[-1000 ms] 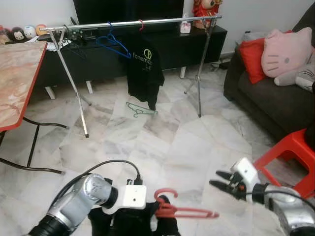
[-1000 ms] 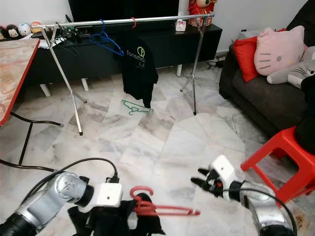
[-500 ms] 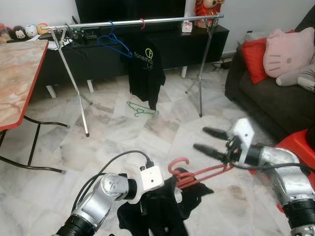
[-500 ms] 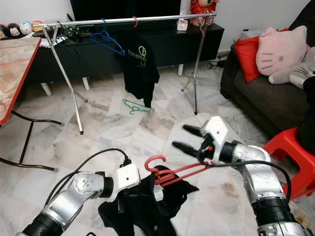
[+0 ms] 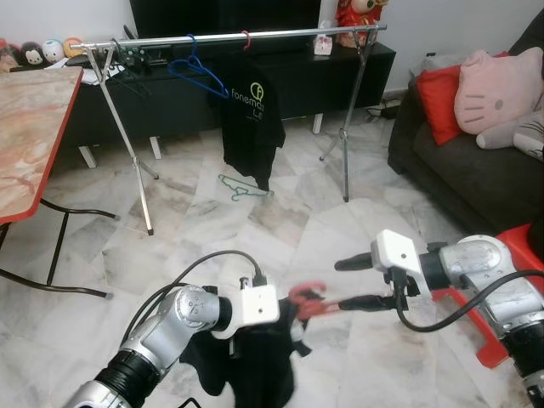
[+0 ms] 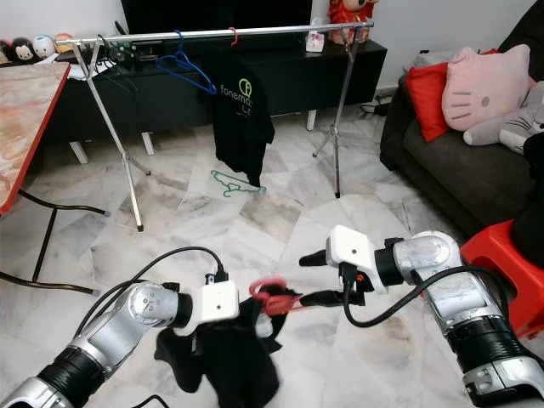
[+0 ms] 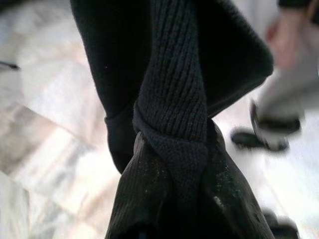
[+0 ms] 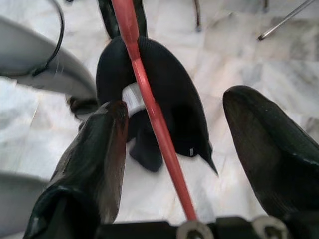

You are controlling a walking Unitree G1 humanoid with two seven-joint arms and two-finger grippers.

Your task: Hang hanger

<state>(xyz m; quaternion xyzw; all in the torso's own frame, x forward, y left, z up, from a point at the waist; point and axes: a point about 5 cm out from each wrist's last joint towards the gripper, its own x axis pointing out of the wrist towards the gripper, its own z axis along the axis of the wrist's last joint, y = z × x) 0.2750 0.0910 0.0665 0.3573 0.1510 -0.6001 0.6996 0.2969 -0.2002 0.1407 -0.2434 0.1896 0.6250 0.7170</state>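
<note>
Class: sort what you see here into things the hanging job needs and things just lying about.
Job: red hanger with black garment, clothes rail, left gripper, right gripper.

Lying about: green hanger on the floor, red stool, pink cushion, table.

Open floor before rail

Head stereo pair above, one close camera on each wrist.

Both eye views look forward and down from the head, sharing the rack at 12 o'clock, the sofa at 2 and both arms below. The left wrist view presses close against the black shirt. The right wrist view looks along its fingers at the red hanger, very near.
</note>
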